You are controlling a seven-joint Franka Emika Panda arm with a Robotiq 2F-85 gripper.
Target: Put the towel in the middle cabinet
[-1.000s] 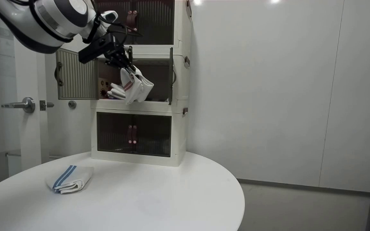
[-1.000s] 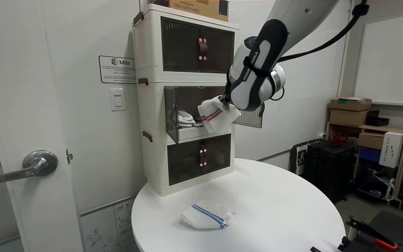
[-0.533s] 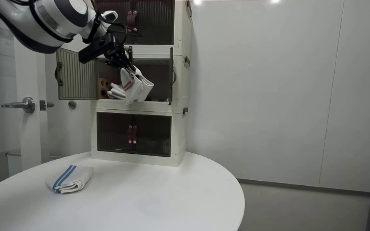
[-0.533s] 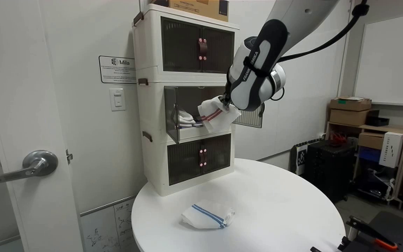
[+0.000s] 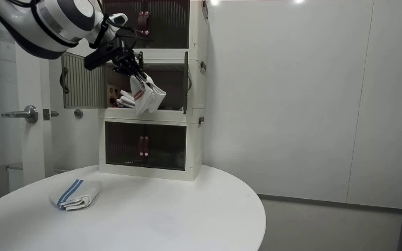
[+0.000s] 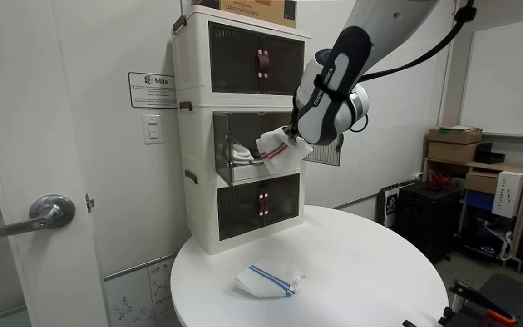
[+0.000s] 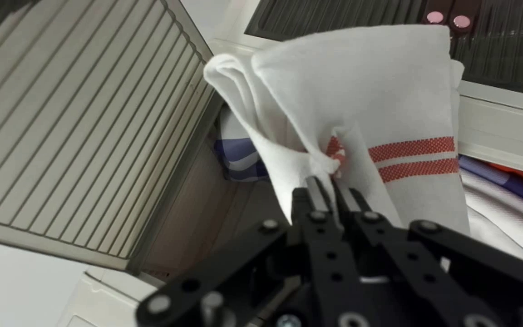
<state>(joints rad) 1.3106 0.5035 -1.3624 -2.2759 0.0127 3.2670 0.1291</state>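
The hand (image 7: pixel 332 191), gripping the red-striped towel (image 7: pixel 370 102), has dipped slightly, likely lining up with the middle cabinet (image 6: pixel 197 136) ahead

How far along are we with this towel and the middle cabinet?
Done: both doors of the middle cabinet stand open. In progress: the hand grips the red-striped towel, which hangs in front of the cabinet. Left: likely moving it inside, then releasing.

We are holding a towel (image 6: pixel 279 156) before the middle cabinet (image 6: pixel 196 141), while a second towel (image 6: pixel 268 280) is lying on the table (image 6: pixel 366 263) before the bottom cabinet (image 6: pixel 239 211).
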